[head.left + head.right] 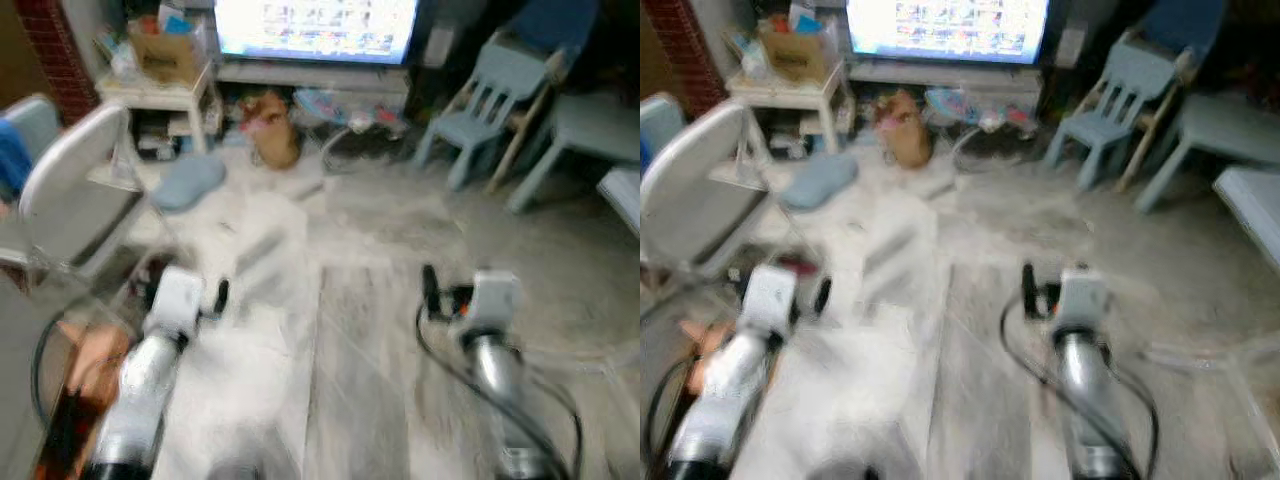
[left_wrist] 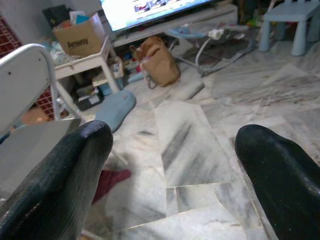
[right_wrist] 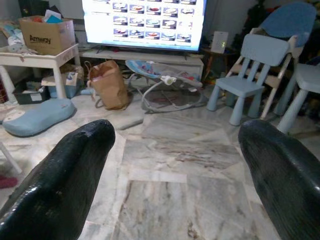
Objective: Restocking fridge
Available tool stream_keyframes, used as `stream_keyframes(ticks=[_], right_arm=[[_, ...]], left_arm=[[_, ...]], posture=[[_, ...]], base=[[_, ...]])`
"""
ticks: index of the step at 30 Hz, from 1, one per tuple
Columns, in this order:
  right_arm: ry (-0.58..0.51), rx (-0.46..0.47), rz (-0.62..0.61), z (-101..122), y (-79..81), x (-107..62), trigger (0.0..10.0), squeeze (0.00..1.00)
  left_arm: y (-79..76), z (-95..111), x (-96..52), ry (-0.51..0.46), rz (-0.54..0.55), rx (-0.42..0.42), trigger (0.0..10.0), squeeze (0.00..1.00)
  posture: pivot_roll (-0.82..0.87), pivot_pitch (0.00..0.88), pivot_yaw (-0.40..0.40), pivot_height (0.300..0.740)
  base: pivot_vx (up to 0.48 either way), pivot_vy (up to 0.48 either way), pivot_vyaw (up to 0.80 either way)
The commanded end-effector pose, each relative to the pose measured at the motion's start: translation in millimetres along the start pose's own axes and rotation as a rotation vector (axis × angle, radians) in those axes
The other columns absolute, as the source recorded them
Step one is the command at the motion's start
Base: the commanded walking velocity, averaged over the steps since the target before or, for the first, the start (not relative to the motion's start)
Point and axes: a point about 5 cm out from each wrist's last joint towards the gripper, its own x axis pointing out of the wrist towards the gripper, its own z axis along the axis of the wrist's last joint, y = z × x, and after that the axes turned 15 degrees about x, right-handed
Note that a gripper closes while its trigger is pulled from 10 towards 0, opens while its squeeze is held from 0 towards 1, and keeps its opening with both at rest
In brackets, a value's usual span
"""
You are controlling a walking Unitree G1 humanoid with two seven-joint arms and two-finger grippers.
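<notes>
I stand in a living room with a grey marble floor [image 1: 360, 330]. My left gripper [image 2: 175, 137] is held out low over the floor, open, with nothing between its fingers. My right gripper [image 3: 177, 132] is held out beside it at about the same height, also open and empty. In the eye views both silver arms [image 1: 150, 370] reach forward, the left one close to a white folding chair [image 1: 70, 180]. The eye views are blurred.
Ahead stands a lit TV [image 1: 315, 25] on a low stand. A white side table [image 1: 160, 95] carries a cardboard box [image 1: 165, 55]. A brown paper bag [image 1: 275, 135], a blue cushion [image 1: 190, 180] and a baby bouncer [image 3: 165, 85] lie on the floor. Blue child chairs [image 1: 490, 100] stand right.
</notes>
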Motion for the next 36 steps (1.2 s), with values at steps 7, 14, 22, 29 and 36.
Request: stream_keyframes(ticks=[7, 14, 22, 29, 36], right_arm=[[-0.033, 0.000, 0.025, 8.4, 6.5, 6.6, 10.0, 0.00], [-0.018, -0.012, 0.028, 2.9, 7.7, 2.1, 10.0, 0.00], [-0.027, -0.018, 0.020, 2.1, 4.9, -3.5, 10.0, 0.00], [-0.046, -0.029, 0.006, 2.7, 5.1, -8.7, 10.0, 0.00], [-0.038, -0.033, -0.002, 0.8, 3.3, -7.8, 10.0, 0.00]], left_arm=[[5.5, 3.7, 1.2, -0.012, 0.017, 0.020, 10.0, 0.00], [3.9, 3.3, 1.8, -0.007, 0.011, 0.018, 10.0, 0.00], [0.0, 1.2, -1.3, -0.003, 0.013, 0.003, 10.0, 0.00], [2.2, 1.6, -5.4, -0.015, 0.021, -0.004, 10.0, 0.00], [-4.0, 0.1, -8.4, -0.008, -0.001, -0.026, 10.0, 0.00]], posture=[[0.02, 0.086, -0.025, 0.740], [0.03, 0.080, -0.027, 0.740], [0.02, 0.063, -0.025, 0.740], [0.02, 0.054, -0.023, 0.740], [0.03, 0.050, -0.039, 0.740]], base=[[0.480, 0.000, 0.00], [0.480, 0.000, 0.00], [0.480, 0.000, 0.00], [0.480, 0.000, 0.00], [0.480, 0.000, 0.00]])
